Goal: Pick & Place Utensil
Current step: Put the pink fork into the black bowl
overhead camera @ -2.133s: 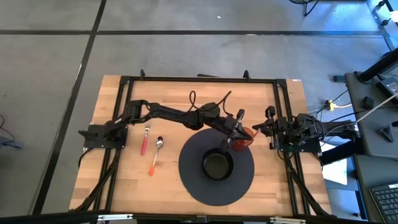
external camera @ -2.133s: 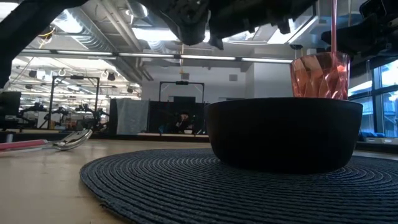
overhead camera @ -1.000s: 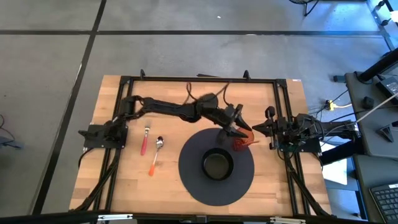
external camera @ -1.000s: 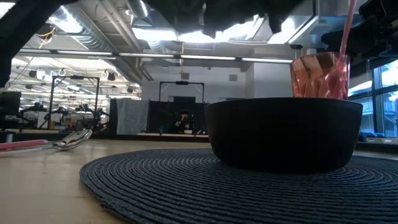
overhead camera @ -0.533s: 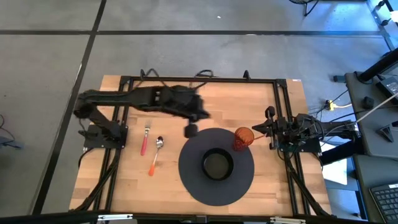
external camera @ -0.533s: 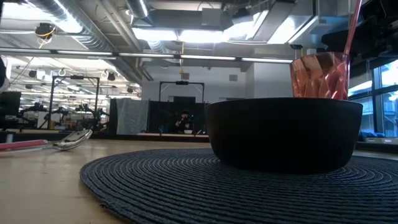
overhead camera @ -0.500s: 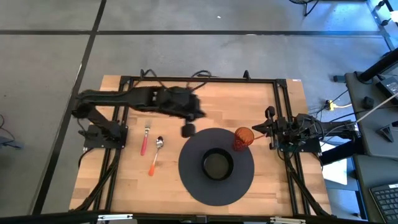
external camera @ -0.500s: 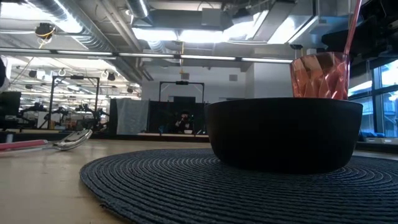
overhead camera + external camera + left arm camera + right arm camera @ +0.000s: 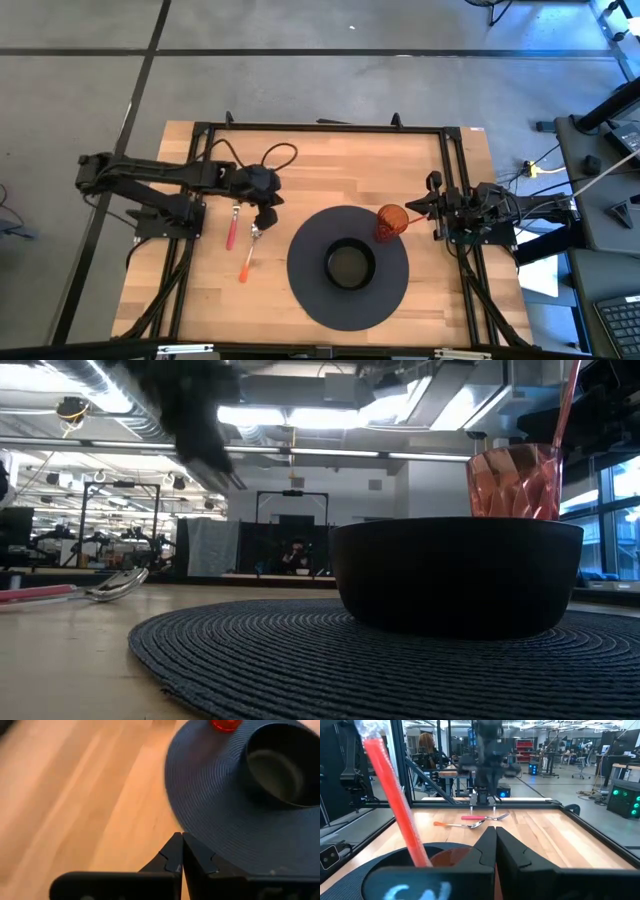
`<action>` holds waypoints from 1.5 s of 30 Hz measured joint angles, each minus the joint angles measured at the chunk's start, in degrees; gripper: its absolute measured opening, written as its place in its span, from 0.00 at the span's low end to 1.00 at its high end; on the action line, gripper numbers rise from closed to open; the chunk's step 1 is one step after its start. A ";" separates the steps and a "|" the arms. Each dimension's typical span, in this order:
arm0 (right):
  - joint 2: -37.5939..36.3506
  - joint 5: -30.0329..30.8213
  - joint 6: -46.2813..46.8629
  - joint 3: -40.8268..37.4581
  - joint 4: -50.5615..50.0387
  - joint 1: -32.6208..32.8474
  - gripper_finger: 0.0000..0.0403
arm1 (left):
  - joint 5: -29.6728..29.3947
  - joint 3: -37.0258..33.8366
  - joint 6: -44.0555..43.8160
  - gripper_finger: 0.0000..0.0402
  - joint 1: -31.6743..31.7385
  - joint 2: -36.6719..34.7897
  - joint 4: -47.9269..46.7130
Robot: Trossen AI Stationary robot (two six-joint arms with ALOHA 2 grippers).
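A red cup [image 9: 389, 222] stands on the far right edge of a dark round mat [image 9: 310, 290], and a red straw [image 9: 395, 805] leans inside it. A black bowl [image 9: 350, 266] sits in the middle of the mat. On the wood to the left of the mat lie a red-handled fork [image 9: 233, 226] and an orange-handled spoon [image 9: 250, 252]. My left gripper [image 9: 263, 217] hovers shut above the spoon's bowl end, touching nothing; its wrist view shows the shut gripper [image 9: 180, 854]. My right gripper [image 9: 495, 840] waits shut at the table's right side, beside the cup.
Black frame rails [image 9: 320, 128] run along the table's far, left and right sides. Bare wood [image 9: 330, 170] lies between the mat and the far rail. In the low view the bowl [image 9: 455, 575] stands in front of the cup [image 9: 513, 480].
My left arm has drawn back from the red cup toward the table's left and now hangs above the spoon and fork. The red straw stays leaning in the cup. The cup, bowl, fork and spoon have kept their places.
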 joint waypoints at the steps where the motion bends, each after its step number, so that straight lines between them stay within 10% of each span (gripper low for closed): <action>1: 0.01 0.02 -0.09 0.00 0.01 0.01 0.01 | -0.10 -2.77 -1.51 0.01 0.77 -0.98 1.56; 8: 0.01 0.01 -0.10 0.00 -0.03 -0.01 0.01 | -2.93 -14.45 -8.97 0.01 2.68 -4.66 9.29; 15: 0.00 0.02 0.13 0.00 -1.26 -0.01 0.01 | -12.59 -14.73 -23.63 0.05 1.22 -5.65 -7.53; 30: 0.01 0.02 0.39 0.00 -1.30 -0.01 0.01 | -7.09 -14.53 -38.43 0.48 -3.79 -3.64 -18.92; 45: 0.01 0.02 0.37 0.00 -1.30 0.01 0.01 | -4.04 -14.56 -42.85 0.51 -5.61 4.79 -22.37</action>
